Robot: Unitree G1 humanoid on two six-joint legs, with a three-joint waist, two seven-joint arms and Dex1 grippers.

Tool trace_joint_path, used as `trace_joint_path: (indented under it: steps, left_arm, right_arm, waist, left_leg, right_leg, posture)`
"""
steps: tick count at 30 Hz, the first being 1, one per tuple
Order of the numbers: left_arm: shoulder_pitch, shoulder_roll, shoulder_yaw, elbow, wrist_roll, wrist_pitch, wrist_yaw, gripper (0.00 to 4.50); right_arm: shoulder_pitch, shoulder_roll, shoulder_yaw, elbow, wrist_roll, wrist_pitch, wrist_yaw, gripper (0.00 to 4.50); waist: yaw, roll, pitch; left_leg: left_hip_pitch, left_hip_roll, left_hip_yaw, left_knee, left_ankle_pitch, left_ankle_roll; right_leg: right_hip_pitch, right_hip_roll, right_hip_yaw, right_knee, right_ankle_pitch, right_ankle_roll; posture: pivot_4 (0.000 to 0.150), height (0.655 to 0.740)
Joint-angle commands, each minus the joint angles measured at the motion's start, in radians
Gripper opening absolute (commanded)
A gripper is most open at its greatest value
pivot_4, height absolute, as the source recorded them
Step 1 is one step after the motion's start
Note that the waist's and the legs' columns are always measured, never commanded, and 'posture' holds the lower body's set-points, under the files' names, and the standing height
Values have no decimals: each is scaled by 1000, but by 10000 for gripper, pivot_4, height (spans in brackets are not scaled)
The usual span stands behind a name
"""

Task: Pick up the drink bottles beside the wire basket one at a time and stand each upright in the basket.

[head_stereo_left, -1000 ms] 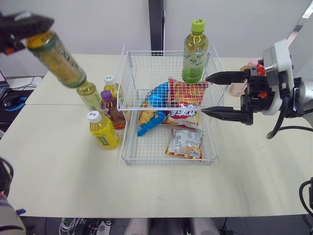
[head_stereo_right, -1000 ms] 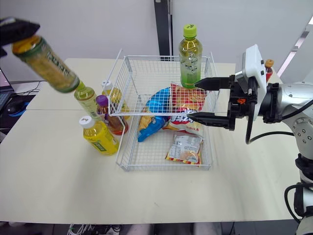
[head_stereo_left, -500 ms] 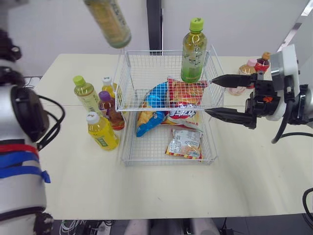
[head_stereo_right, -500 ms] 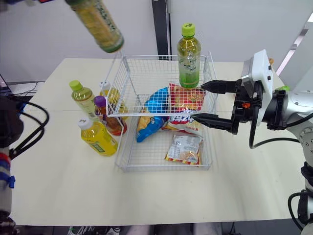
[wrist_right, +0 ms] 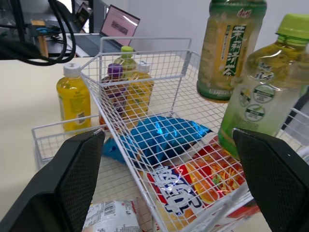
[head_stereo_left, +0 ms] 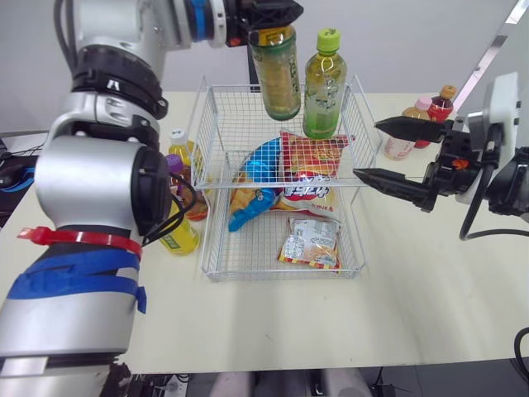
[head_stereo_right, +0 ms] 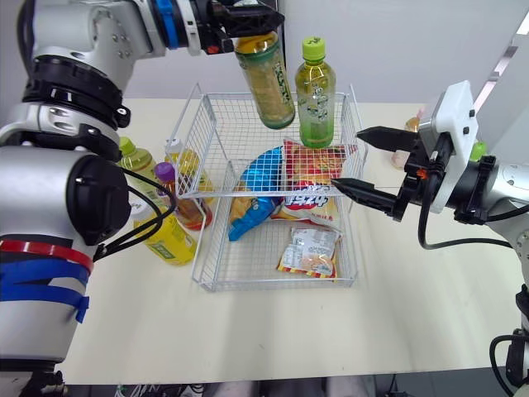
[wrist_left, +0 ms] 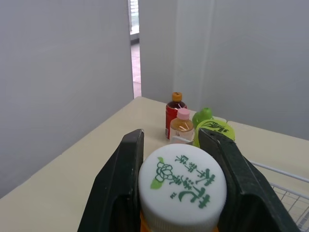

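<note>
left gripper (head_stereo_left: 271,15) raised high, clamped; right gripper (head_stereo_left: 368,149) level, fingers spread

The wire basket (head_stereo_left: 281,275) is white-coated metal, the held bottle (head_stereo_left: 277,74) glossy clear plastic, the table (head_stereo_left: 413,289) smooth matt.

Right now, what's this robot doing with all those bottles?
The robot's left end effector grips a tea bottle by its cap and holds it over the back of the wire basket, beside a green-capped bottle already standing there. The right end effector hangs open at the basket's right side. Snack bags lie in the basket, and more bottles wait on the table to its left.
</note>
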Motion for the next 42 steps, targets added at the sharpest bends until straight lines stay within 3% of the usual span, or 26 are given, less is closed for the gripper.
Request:
trace_joint_path:
  steps: [1,16,26,35,42]
  left_arm:
    - [-21,-12,30,-16,3,-31,6,13824]
    - [26,-43,19,-8,67,-75,18,13824]
    - [15,-4,24,-42,64,-49,-60,44736]
    - [99,146,40,-293,27,88,-151,44937]
    - [253,302,115,-592,-28,236,-79,44937]
  right_arm:
    - [-5,-8,-46,-23,8,-28,-19,45000]
    - [16,-11,-49,-29,16,-40,-24,45000]
    - [23,-15,-56,-40,32,-40,-35,45000]
    - [7,1,-45,-24,22,-74,-49,45000]
    - [-32,9,-6,12,15,-94,-23,45000]
  waist:
    - [0,0,0]
    - [0,0,0]
    - [-1,0,0]
    - [-8,0,0]
    - [-11,0,0]
  left_leg:
    - [0,0,0,0,0,0]
    - [0,0,0,1,0,0]
    - [0,0,0,1,0,0]
    - [0,0,0,1,0,0]
    - [0,0,-1,2,0,0]
  right_leg:
    - [0,0,0,0,0,0]
    - [0,0,0,1,0,0]
    - [0,0,0,1,0,0]
    - [0,0,0,2,0,0]
    - [0,0,0,3,0,0]
  posture:
    - [1500,7400]
    - [1500,7400]
    - [1500,7400]
    - [1500,7400]
    - [1500,7400]
